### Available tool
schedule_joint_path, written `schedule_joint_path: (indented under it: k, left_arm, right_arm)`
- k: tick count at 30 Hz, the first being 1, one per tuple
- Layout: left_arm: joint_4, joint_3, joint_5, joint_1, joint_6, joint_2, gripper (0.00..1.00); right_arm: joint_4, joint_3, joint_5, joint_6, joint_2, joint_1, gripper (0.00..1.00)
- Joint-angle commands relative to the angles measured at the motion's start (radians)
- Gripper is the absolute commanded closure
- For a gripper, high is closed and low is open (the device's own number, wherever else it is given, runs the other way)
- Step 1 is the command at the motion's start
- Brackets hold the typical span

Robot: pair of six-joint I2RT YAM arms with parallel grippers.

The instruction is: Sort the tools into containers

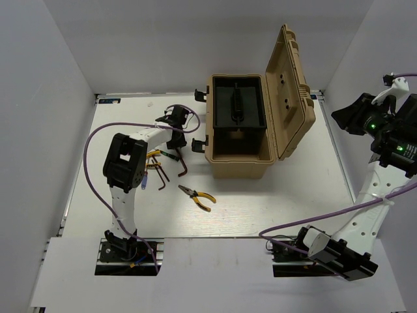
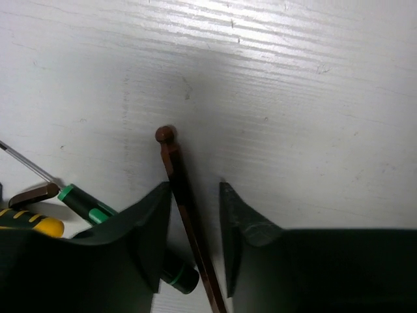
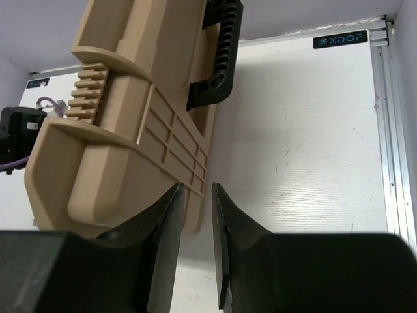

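The tan toolbox [image 1: 238, 130] stands open at mid-table, lid [image 3: 124, 130] swung up to the right, black inner tray [image 1: 236, 104] showing. My left gripper [image 1: 180, 141] is low over the table left of the box, and its open jaws [image 2: 195, 189] straddle a dark hex key [image 2: 177, 176] lying on the table. A green-banded screwdriver [image 2: 85, 203] and a yellow handle [image 2: 32, 225] lie beside it. One yellow-handled pliers [image 1: 197, 197] lies alone in front. My right gripper [image 3: 197, 189] is raised at the right, jaws slightly apart and empty.
More hex keys and a second yellow-handled tool lie in a cluster [image 1: 158, 166] under my left arm. The box's black handle [image 3: 218, 59] and side latches [image 1: 199, 142] stick out. White walls close in the table on three sides.
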State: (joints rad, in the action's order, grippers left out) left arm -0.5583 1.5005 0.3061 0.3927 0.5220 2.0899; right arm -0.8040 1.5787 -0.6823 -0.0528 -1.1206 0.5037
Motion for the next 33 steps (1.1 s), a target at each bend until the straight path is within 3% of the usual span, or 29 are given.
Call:
schedule_joint_path:
  k: [1,5,10,17,23,33]
  left_arm:
    - [-0.005,-0.054,-0.012,-0.006,0.021,0.004,0.57]
    - [0.004,-0.054,-0.033,-0.015,0.021,0.027,0.81]
    - [0.005,-0.019,-0.064,-0.015,0.021,0.027,0.99]
    - [-0.067,0.109,-0.110,-0.025,0.012,-0.051,1.00]
    - [-0.068,0.129,-0.136,-0.025,0.012,-0.162,1.00]
    - [-0.078,0.150,-0.116,-0.034,0.012,-0.186,1.00]
  right_arm:
    - [0.039,-0.002,-0.040,-0.015,0.015,-0.001,0.70]
    - [0.037,-0.006,-0.045,-0.010,0.021,0.001,0.68]
    - [0.032,-0.020,-0.048,0.004,0.033,-0.001,0.68]
    - [0.038,-0.036,-0.053,0.007,0.039,0.002,0.67]
    - [0.048,-0.049,-0.056,0.004,0.045,0.002,0.67]
    - [0.054,-0.054,-0.060,0.007,0.059,0.002,0.66]
